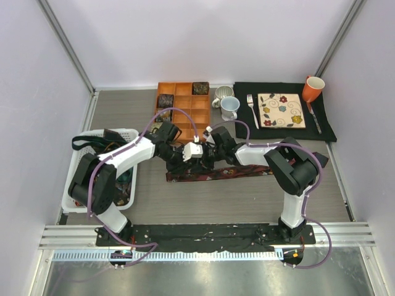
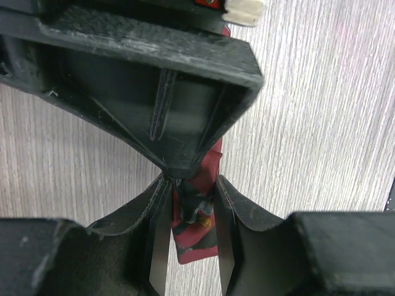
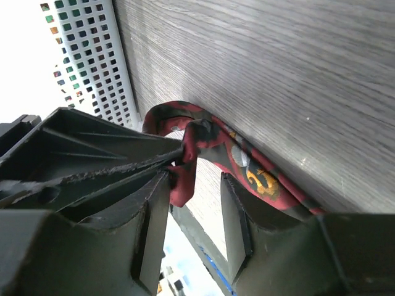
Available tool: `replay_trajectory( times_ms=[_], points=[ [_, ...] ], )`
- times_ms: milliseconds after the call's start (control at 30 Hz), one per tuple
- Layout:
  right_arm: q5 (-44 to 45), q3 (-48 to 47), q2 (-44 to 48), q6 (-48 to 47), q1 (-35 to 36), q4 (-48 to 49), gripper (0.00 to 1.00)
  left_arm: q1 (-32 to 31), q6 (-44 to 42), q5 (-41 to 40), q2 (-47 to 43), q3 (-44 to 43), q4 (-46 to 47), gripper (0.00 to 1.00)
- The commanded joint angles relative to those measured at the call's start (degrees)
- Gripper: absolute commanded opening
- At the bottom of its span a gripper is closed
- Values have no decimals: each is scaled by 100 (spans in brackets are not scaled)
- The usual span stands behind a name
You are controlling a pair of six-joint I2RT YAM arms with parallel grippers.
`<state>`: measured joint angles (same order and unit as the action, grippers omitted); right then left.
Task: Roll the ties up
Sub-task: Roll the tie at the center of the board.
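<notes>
Clamped on a bunched end of the maroon tie (image 2: 196, 225), the left pincer (image 2: 191, 185) squeezes the fabric between both fingers over the grey table (image 2: 321, 123). Facing it tip to tip, the right pincer (image 3: 194, 179) has its jaws parted, and the tie's red fold hangs loose in the gap. Seen from above, the two pincers meet at the middle of the table. The rest of the maroon tie lies flat as a long strip beneath the right arm, running off to the right.

Behind the arms, an orange tray (image 1: 185, 98) holds rolled ties in its left compartments and another rolled tie in its far right corner. A white basket (image 1: 126, 132) at the left edge holds more ties (image 1: 92, 140), with one dark strip draped across its far end. A black placemat (image 1: 327, 132) with a floral plate (image 1: 281, 111) sits at the far right.
</notes>
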<state>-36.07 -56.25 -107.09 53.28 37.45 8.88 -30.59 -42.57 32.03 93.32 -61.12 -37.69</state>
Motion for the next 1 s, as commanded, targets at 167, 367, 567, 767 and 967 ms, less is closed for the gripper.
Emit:
replay_trajectory(
  times_ms=[167, 367, 567, 767, 967],
  points=[
    [-321, 70, -49, 368, 96, 1080, 40, -52, 20, 233, 2, 109, 236, 35],
    [-488, 96, -40, 350, 175, 1090, 34, -52, 38, 172, 37, 162, 289, 34],
    [-287, 44, -102, -132, 166, 327, 3, -52, 55, 76, 29, 259, 315, 35],
    [56, -79, -181, -643, 175, -168, 1, 0, -76, -179, -156, 425, 62, 60],
    [136, -114, -277, -810, 175, -238, 1, 35, 2, -443, -393, 725, 384, 79]
  ],
)
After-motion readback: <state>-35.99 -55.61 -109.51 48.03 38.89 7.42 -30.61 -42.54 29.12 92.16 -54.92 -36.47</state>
